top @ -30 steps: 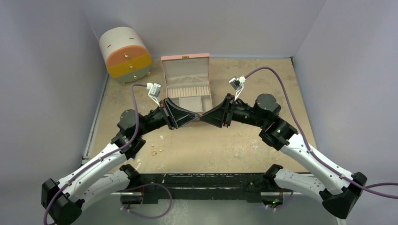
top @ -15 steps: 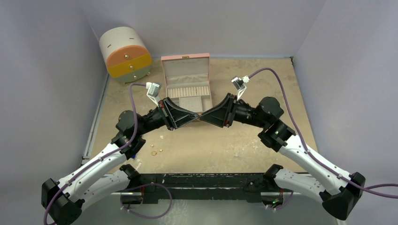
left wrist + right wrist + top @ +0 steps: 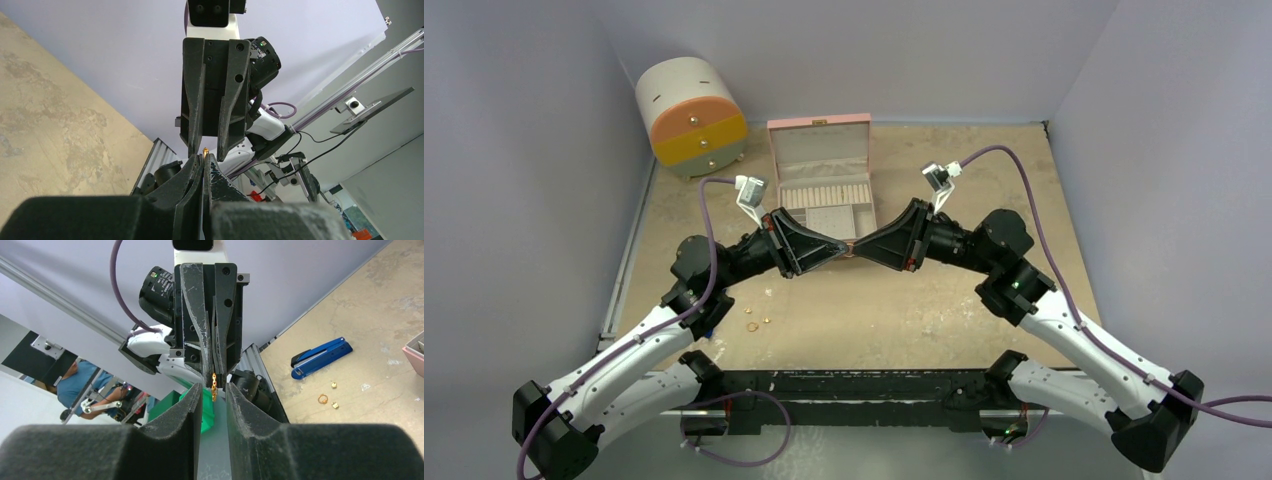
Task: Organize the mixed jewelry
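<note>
My left gripper point(image 3: 843, 247) is shut on a short gold chain piece point(image 3: 213, 387), whose tip pokes out above its closed fingertips point(image 3: 206, 149). It is held in the air in front of the pink box. My right gripper point(image 3: 857, 246) meets it tip to tip. Its two fingers stand open on either side of the chain point(image 3: 214, 386), with a gap on each side. More of the mixed jewelry lies on the table: a gold ring point(image 3: 323, 399) and two gold studs point(image 3: 333, 385). The ring point(image 3: 751, 326) also shows from above.
The open pink box point(image 3: 819, 130) stands just behind the grippers, its lid raised. A round drawer chest point(image 3: 689, 115) sits at the back left corner. A blue-handled tool point(image 3: 320, 356) lies on the table near the loose jewelry, under my left arm.
The right gripper's fingers have narrowed around the chain piece, and its forearm has swung slightly rightward. The left gripper has stayed shut and still.
</note>
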`<state>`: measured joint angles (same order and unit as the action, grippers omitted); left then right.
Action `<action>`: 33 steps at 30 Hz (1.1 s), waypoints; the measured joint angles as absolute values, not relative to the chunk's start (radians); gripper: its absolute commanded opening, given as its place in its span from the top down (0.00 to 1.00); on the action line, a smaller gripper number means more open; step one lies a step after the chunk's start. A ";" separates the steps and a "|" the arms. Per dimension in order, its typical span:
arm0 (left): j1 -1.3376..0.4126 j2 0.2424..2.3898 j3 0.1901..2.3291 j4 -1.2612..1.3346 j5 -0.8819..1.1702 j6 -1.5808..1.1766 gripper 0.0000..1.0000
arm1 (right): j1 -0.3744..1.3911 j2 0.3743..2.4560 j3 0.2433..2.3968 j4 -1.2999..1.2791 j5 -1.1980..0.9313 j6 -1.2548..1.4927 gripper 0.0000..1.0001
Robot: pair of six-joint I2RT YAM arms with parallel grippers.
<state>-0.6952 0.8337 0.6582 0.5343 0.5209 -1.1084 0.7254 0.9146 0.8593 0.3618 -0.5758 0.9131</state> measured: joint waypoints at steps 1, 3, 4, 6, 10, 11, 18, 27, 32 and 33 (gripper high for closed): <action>-0.695 0.834 0.658 0.534 0.521 -1.108 1.00 | 0.725 0.915 0.859 0.362 -0.576 0.915 0.77; -0.695 0.834 0.658 0.534 0.521 -1.108 1.00 | 0.725 0.916 0.859 0.364 -0.577 0.917 0.79; -0.695 0.834 0.658 0.534 0.521 -1.108 1.00 | 0.725 0.916 0.859 0.364 -0.577 0.917 0.81; -0.695 0.834 0.658 0.534 0.521 -1.108 1.00 | 0.725 0.916 0.859 0.366 -0.577 0.917 0.90; -0.695 0.833 0.658 0.534 0.521 -1.108 1.00 | 0.725 0.916 0.859 0.366 -0.578 0.921 1.00; -0.695 0.833 0.658 0.534 0.521 -1.108 1.00 | 0.725 0.916 0.859 0.366 -0.579 0.922 1.00; -0.695 0.833 0.659 0.520 0.515 -1.106 0.83 | 0.725 0.916 0.859 0.356 -0.574 0.916 1.00; -0.695 0.788 0.719 0.259 0.382 -1.000 0.31 | 0.725 0.942 0.935 0.183 -0.508 0.829 1.00; -0.695 0.728 0.789 0.018 0.256 -0.889 0.27 | 0.725 0.968 1.022 0.051 -0.421 0.753 1.00; -0.695 0.716 0.810 -0.041 0.223 -0.860 0.27 | 0.725 0.976 1.039 0.025 -0.400 0.737 1.00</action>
